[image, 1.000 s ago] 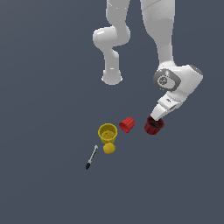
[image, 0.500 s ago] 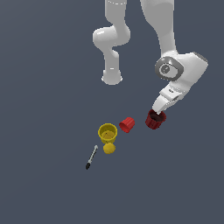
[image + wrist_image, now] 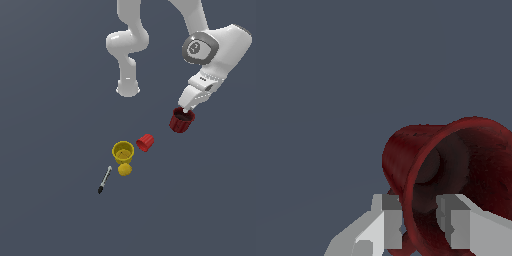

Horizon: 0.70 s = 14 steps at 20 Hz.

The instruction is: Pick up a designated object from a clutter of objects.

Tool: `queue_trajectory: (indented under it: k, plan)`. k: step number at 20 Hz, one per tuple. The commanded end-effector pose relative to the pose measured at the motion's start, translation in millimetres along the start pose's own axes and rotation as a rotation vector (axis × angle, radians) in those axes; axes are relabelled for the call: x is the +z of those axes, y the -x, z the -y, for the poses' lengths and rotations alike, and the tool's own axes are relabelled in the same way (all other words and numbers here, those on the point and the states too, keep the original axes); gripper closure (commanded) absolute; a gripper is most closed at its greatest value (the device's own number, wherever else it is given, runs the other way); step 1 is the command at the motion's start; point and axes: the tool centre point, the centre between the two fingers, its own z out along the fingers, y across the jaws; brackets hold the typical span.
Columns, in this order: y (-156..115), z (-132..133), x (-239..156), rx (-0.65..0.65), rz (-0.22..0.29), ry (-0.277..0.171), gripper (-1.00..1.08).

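Observation:
The dark red ribbed cup (image 3: 181,120) hangs off the floor at the exterior view's right, held by my gripper (image 3: 187,110), which is shut on its rim. In the wrist view the cup (image 3: 421,150) fills the lower right of the frame, its dark inside facing the camera; one finger (image 3: 390,220) sits outside the wall and the other finger (image 3: 456,220) inside. The rest of the clutter lies below it toward the exterior view's left: a small bright red cup (image 3: 145,142), a yellow cup (image 3: 123,151), a yellow ball (image 3: 125,170) and a thin black-grey stick (image 3: 104,180).
The arm's white base (image 3: 128,88) stands behind the clutter. Everything but the held cup rests on a plain dark grey floor (image 3: 50,125).
The gripper has risen with the dark red cup, carrying it up and slightly toward the exterior view's right, away from the floor. The other objects have not moved.

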Motion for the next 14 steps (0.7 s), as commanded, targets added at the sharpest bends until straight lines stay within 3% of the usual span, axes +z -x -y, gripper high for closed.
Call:
queue_trajectory:
  k: [1, 14]
  plan:
    - [7, -3, -27, 0.0, -0.003, -0.001, 1.08]
    - [45, -21, -159, -0.001, -0.003, -0.004, 1.08]
